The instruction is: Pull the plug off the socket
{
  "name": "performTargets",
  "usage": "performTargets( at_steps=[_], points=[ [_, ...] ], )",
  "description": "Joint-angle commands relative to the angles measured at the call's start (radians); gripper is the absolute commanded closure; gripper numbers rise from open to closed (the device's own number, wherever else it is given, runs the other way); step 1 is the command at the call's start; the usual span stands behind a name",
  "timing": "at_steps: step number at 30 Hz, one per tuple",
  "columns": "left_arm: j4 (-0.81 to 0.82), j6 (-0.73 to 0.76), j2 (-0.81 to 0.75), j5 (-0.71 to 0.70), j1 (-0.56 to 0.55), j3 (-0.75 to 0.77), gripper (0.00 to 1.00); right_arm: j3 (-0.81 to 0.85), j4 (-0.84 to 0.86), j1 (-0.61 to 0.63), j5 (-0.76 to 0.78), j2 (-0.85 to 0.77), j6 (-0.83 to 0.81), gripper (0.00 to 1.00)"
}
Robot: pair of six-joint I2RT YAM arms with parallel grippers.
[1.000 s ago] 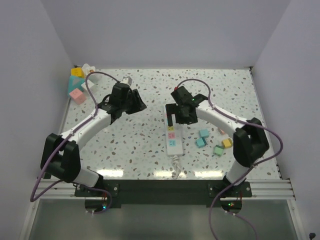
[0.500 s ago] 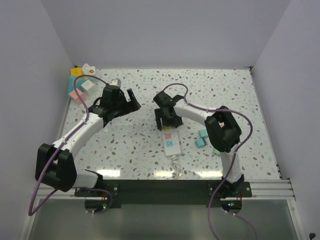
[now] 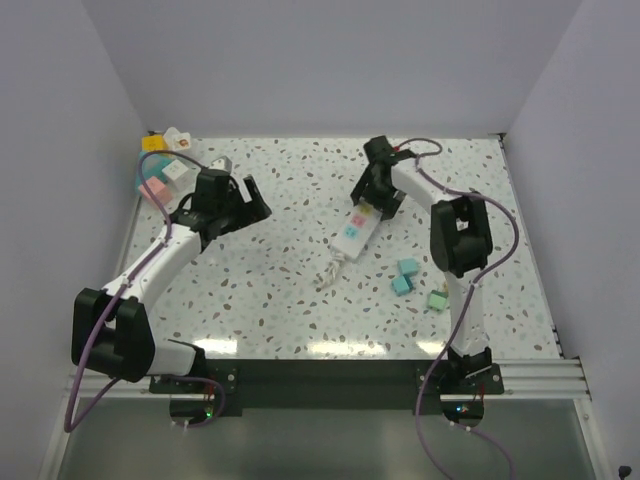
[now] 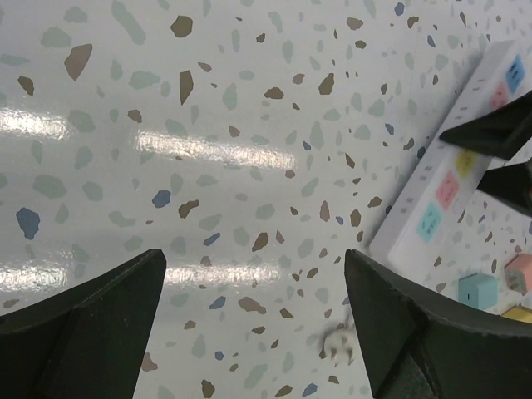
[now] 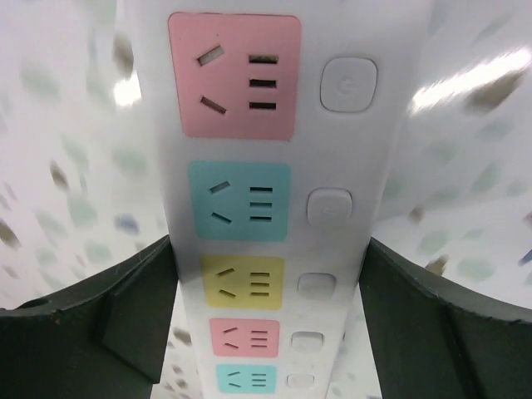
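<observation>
The right fingers (image 5: 100,332) clamped the power strip (image 5: 266,199), the left fingers (image 4: 75,324) stood apart; held at its middle, it might twist loose.

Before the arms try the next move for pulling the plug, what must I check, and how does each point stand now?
1. Plug seated in white oblong plastic power strip: not ok; all five coloured outlets in the right wrist view are empty.
2. Right gripper shut on strip's sides: ok.
3. Strip flat on speckled table: cannot tell.
4. Left gripper open, empty: ok.
5. Left gripper near strip: not ok; it hovers apart.
</observation>
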Motion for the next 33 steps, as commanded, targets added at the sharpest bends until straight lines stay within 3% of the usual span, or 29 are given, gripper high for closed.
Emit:
performTargets(
  at_steps=[1, 7, 10, 11, 13, 22, 26, 27, 29, 30, 32, 33],
  points=[
    [-0.018, 0.031, -0.001, 0.011, 0.015, 0.033, 0.07, 0.151, -0.013, -0.167, 0.01, 0.057, 0.228, 1.0],
    [-0.016, 0.023, 0.017, 0.008, 0.023, 0.041, 0.08, 0.289, 0.007, -0.313, -0.003, 0.18, 0.461, 1.0],
    [-0.013, 0.015, 0.048, 0.005, 0.029, 0.055, 0.08, 0.225, 0.092, -0.36, 0.021, 0.18, 0.605, 1.0],
    [-0.015, 0.015, 0.063, 0.008, 0.032, 0.064, 0.08, 0.161, 0.202, -0.371, 0.023, 0.168, 0.657, 1.0],
    [-0.005, 0.012, 0.076, 0.01, 0.036, 0.072, 0.08, 0.142, 0.272, -0.397, 0.055, 0.171, 0.687, 1.0],
    [-0.01, 0.008, 0.166, 0.022, 0.062, 0.144, 0.08, 0.283, 0.3, -0.483, 0.138, 0.253, 0.796, 1.0],
    [-0.013, 0.011, 0.224, 0.037, 0.066, 0.196, 0.08, 0.327, 0.317, -0.502, 0.161, 0.261, 0.79, 0.69],
    [-0.013, 0.012, 0.234, 0.039, 0.067, 0.204, 0.08, 0.335, 0.309, -0.506, 0.161, 0.263, 0.788, 0.53],
    [-0.013, 0.014, 0.255, 0.049, 0.07, 0.225, 0.08, 0.334, 0.32, -0.516, 0.158, 0.253, 0.771, 0.38],
    [-0.013, 0.017, 0.26, 0.049, 0.07, 0.231, 0.08, 0.331, 0.326, -0.522, 0.152, 0.249, 0.764, 0.25],
    [-0.012, 0.017, 0.269, 0.046, 0.078, 0.24, 0.08, 0.317, 0.346, -0.526, 0.13, 0.221, 0.727, 0.14],
    [-0.01, 0.017, 0.27, 0.046, 0.079, 0.242, 0.07, 0.302, 0.359, -0.529, 0.13, 0.203, 0.711, 0.04]
  ],
)
